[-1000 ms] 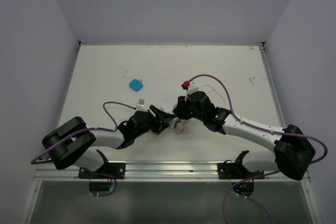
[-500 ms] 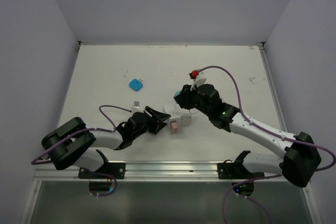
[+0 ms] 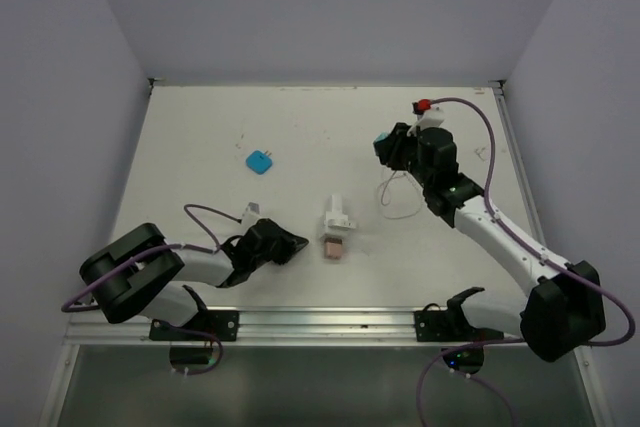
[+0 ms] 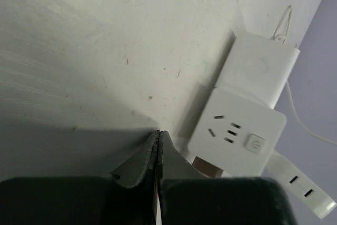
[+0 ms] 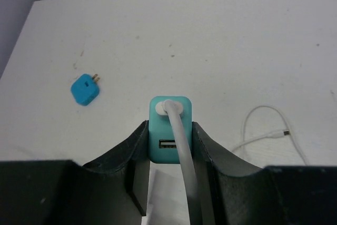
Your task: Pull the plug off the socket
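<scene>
The plug (image 5: 169, 130), a teal block with a white cable out of its end, sits between the fingers of my right gripper (image 5: 169, 126), which is shut on it. In the top view that gripper (image 3: 383, 143) holds the plug (image 3: 381, 136) at the right rear, well apart from the socket (image 3: 335, 228). The socket is a white cube lying near the table's middle front. Its slotted face (image 4: 237, 133) shows in the left wrist view, with a smaller white block (image 4: 258, 69) joined to it. My left gripper (image 3: 300, 243) lies just left of the socket, shut (image 4: 158, 133) on nothing.
A small blue plug block (image 3: 260, 161) lies at the left rear, also seen in the right wrist view (image 5: 84, 89). A thin white cable (image 3: 395, 202) loops on the table between socket and right arm. A white slotted strip (image 4: 303, 188) lies beside the socket.
My right gripper has carried the teal plug up and to the right rear, away from the socket. My left gripper has let go of the socket, drawn back left and shut.
</scene>
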Controlling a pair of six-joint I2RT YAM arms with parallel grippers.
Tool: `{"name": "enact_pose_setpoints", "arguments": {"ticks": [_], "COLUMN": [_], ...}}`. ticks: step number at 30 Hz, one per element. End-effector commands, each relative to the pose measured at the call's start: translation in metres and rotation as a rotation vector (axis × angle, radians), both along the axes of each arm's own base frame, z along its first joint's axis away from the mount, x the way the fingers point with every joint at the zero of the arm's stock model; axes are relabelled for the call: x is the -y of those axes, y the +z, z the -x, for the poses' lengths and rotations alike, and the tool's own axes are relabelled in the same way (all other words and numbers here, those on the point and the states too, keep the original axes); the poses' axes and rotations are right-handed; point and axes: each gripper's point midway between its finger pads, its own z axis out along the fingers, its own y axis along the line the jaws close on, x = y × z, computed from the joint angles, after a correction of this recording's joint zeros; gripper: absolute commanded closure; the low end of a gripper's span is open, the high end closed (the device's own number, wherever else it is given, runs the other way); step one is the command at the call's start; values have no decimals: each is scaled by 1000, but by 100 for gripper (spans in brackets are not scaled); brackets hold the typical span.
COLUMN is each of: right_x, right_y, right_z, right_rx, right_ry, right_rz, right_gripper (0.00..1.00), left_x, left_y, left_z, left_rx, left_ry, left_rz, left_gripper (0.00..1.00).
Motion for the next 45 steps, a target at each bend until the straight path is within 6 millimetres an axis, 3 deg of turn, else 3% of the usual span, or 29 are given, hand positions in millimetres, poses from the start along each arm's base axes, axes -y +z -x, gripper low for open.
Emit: {"name": "enact_pose_setpoints", "arguments": {"ticks": [1,4,5,6,7,8,10,12,13,15,16,20,24,25,31,35,37,39,45], "right_x": [21,43,44,56,57,57,61,60,59,58,57,61,66,69,87,97,103,108,124], "right_y": [-6,-21,-40,-46,-46,-64,-69,-89,-84,-102,-99,-114,-129,-139,-145,-117,-113,-98,-88], "right_z": [-26,-46,-53,-61,-68,-76,-92,-103,-112,-120,-127,-138,-137,-133,-119,-104,-93,-83,-41], "right_rx": [-26,-72,-120,-132,-139,-183,-204,-253,-250,-295,-294,-331,-408,-449,-515,-489,-502,-488,-525], "right_ry": [-43,-95,-100,-134,-133,-134,-138,-123,-118,-114,-112,-141,-165,-175,-234,-242,-247,-251,-287], "right_rz": [-1,-6,-1,-7,-27,-26,-52,-60,-65,-53,-49,-35,-1,14,66,106,141,161,218], "right_gripper": [100,100,100,100,100,100,100,98,96,86,83,63,38,36,20,11,8,4,1], "left_x": [-13,-6,-4,-3,-2,-2,-3,-9,-10,-17,-17,-26,-32,-33,-35,-36,-39,-40,-41], "left_y": [-19,-11,-7,-5,2,4,15,18,26,28,37,47,60,60,68,71,72,73,72], "left_z": [11,8,7,6,4,3,0,-2,-3,-5,-7,-9,-13,-13,-11,-10,-9,-8,-5], "left_rx": [-28,-2,10,18,38,50,84,105,129,152,187,240,317,326,392,421,429,433,436], "left_ry": [-43,-65,-69,-71,-72,-79,-72,-67,-65,-64,-73,-95,-113,-115,-169,-199,-195,-193,-200], "left_rz": [-115,-93,-87,-84,-73,-80,-78,-110,-108,-149,-157,-230,-270,-279,-320,-345,-347,-346,-334], "left_gripper": [100,100,100,100,98,96,89,85,80,72,65,53,43,42,31,20,14,11,9]}}
